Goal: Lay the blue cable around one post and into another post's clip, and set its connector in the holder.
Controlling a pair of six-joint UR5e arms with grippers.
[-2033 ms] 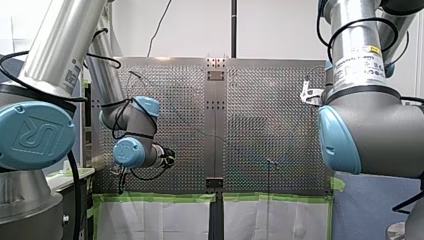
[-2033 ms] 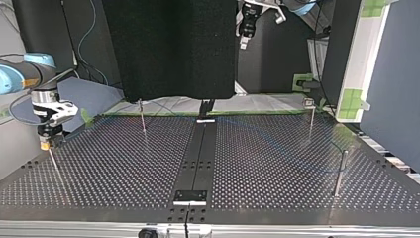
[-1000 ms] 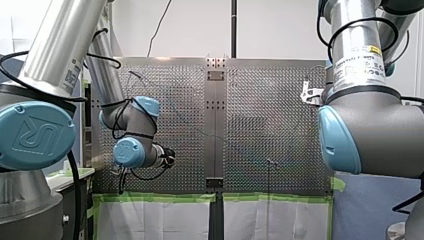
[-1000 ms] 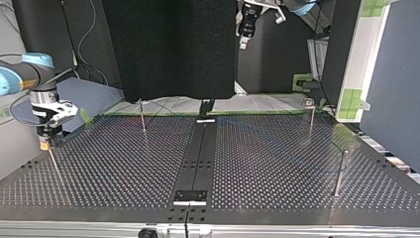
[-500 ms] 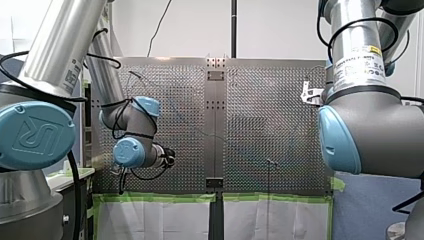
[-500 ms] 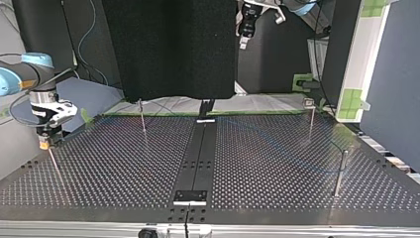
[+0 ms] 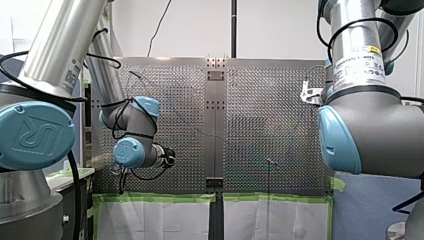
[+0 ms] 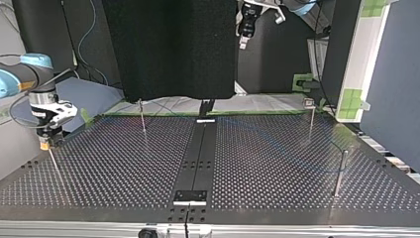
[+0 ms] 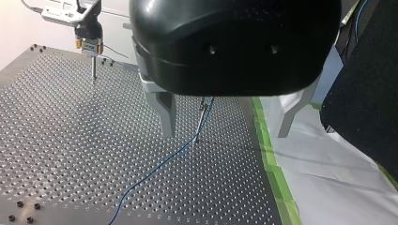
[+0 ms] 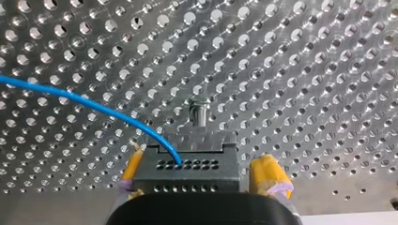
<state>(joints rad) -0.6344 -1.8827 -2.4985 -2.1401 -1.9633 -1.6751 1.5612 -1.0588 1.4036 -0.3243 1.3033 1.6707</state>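
- Progress: the thin blue cable (image 9: 155, 171) runs up to the clip of a slender metal post (image 9: 201, 117) just ahead of my left gripper (image 9: 225, 135). Its grey metal fingers are spread wide and empty. Clipping looks done; the wrap around another post cannot be confirmed.
- Remaining: the black rectangular plastic connector (image 10: 187, 165), with rows of small holes, is between the opened yellow pads of my right gripper (image 10: 199, 180), already at its holder.
- Surroundings: a tall shiny metal post (image 10: 199, 113) stands under the connector on the perforated matte steel table (image 10: 305, 70).
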